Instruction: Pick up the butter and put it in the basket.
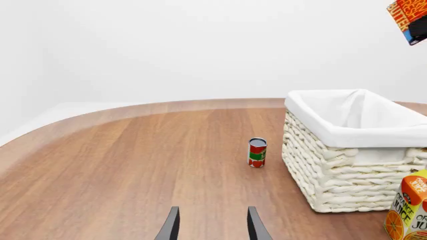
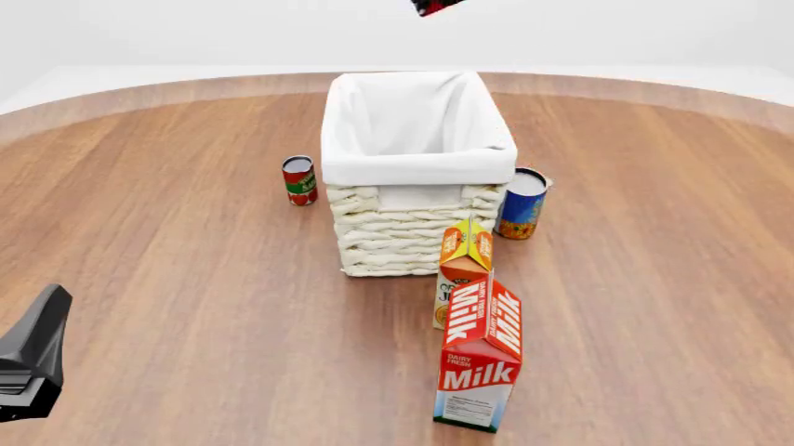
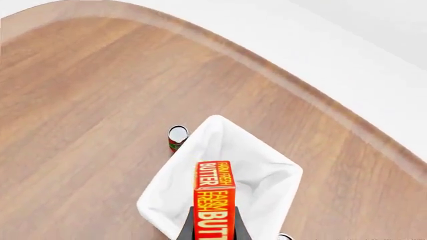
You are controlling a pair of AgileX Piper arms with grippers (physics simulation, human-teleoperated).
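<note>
The butter [image 3: 213,200], a small red-orange box with yellow lettering, hangs high in the air with my right gripper [image 3: 213,229] shut on it. Straight below it lies the open cream-white wicker basket [image 3: 257,142] with its white cloth lining. In the left wrist view the butter [image 1: 408,17] shows far above the basket [image 1: 333,170]. In the front view only a sliver of the butter [image 2: 434,6] shows at the top edge, over the basket [image 2: 416,223]. My left gripper [image 1: 212,222] is open and holds nothing, low at the near left [image 2: 32,367], well away from the basket.
A small tomato can [image 2: 297,180] stands left of the basket and a blue can [image 2: 522,204] at its right. An orange juice carton [image 2: 464,260] and a red milk carton [image 2: 482,358] stand in front of the basket. The wooden table curves away at the back.
</note>
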